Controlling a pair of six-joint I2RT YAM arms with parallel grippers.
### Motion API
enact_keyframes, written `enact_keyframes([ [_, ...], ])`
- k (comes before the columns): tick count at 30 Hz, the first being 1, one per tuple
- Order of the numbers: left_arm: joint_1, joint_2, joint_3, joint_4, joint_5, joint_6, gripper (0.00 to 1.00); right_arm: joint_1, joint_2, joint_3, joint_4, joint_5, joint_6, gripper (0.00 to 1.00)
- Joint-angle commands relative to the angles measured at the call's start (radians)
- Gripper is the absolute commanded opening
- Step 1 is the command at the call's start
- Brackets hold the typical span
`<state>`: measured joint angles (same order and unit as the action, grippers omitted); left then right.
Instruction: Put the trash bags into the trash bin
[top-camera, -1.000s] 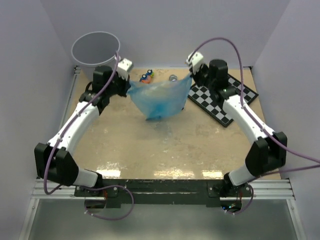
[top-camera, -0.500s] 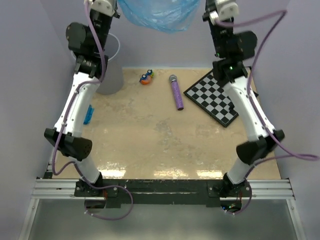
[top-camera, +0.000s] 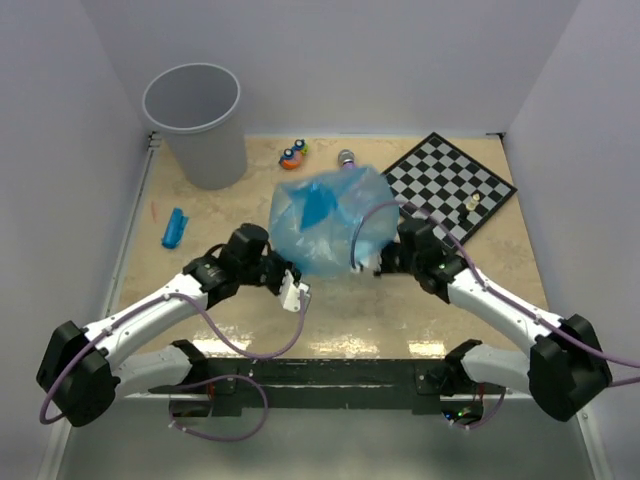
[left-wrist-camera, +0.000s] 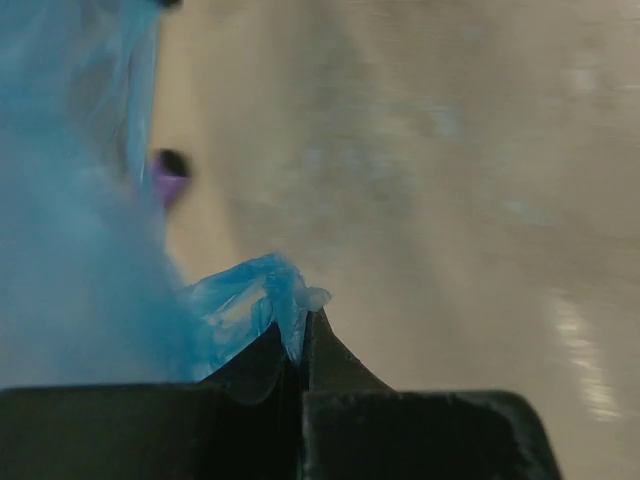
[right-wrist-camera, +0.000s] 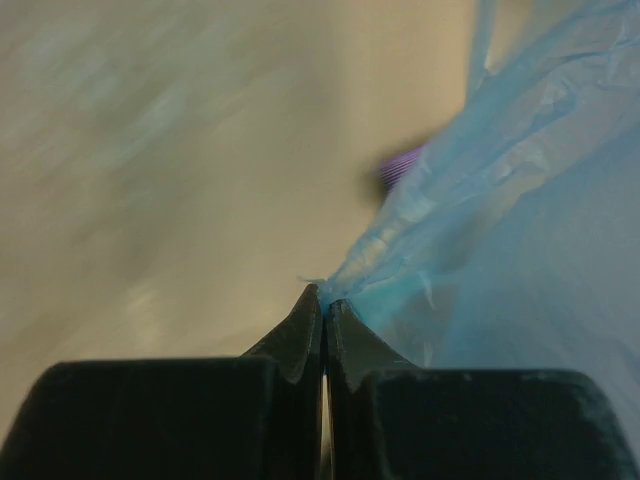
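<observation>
The left gripper (left-wrist-camera: 302, 335) and right gripper (right-wrist-camera: 325, 300) each pinched the big trash bag (top-camera: 330, 225) tight, but it and the small blue roll (top-camera: 174, 228) were not in the trash bin (top-camera: 210, 150) yet.

Overhead plus two wrist close-ups.
Top camera looks down over the table (top-camera: 350, 310); wrist cameras sit right against the trash bag (top-camera: 335, 225), which all three share.

Pinching a crinkled corner of the bright-blue trash bag (left-wrist-camera: 240, 305) between tightly closed black fingers (left-wrist-camera: 335, 370), over a blurred beige table (left-wrist-camera: 420, 200), near a purple object (left-wrist-camera: 168, 180).
</observation>
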<state>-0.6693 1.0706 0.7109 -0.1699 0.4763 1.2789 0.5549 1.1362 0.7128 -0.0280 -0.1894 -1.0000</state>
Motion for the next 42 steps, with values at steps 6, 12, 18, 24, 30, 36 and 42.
enact_keyframes([
  [6,-0.013,-0.001,0.193,-0.528,0.059,-0.407,0.00,-0.001,-0.532,0.024,-0.308,-0.115,0.181,0.00],
  [12,0.060,0.066,0.255,-0.321,-0.013,-0.669,0.00,-0.004,-0.307,0.077,-0.067,0.115,0.354,0.00],
  [18,0.264,0.273,0.499,-0.140,-0.226,-1.052,0.00,-0.079,0.081,0.294,0.189,0.283,0.434,0.00],
  [24,0.303,0.560,0.953,-0.094,-0.326,-1.073,0.00,-0.184,0.560,0.912,0.191,0.349,0.535,0.00],
  [30,0.303,0.772,1.534,0.048,-0.530,-1.000,0.00,-0.179,0.755,1.515,0.359,0.338,0.538,0.00],
  [36,0.283,0.518,1.183,0.932,-0.434,-0.873,0.00,-0.100,0.521,1.322,0.874,0.171,0.447,0.00],
  [42,0.100,0.301,0.728,1.118,-0.193,-0.463,0.01,0.031,0.200,0.729,0.893,0.021,0.131,0.00],
])
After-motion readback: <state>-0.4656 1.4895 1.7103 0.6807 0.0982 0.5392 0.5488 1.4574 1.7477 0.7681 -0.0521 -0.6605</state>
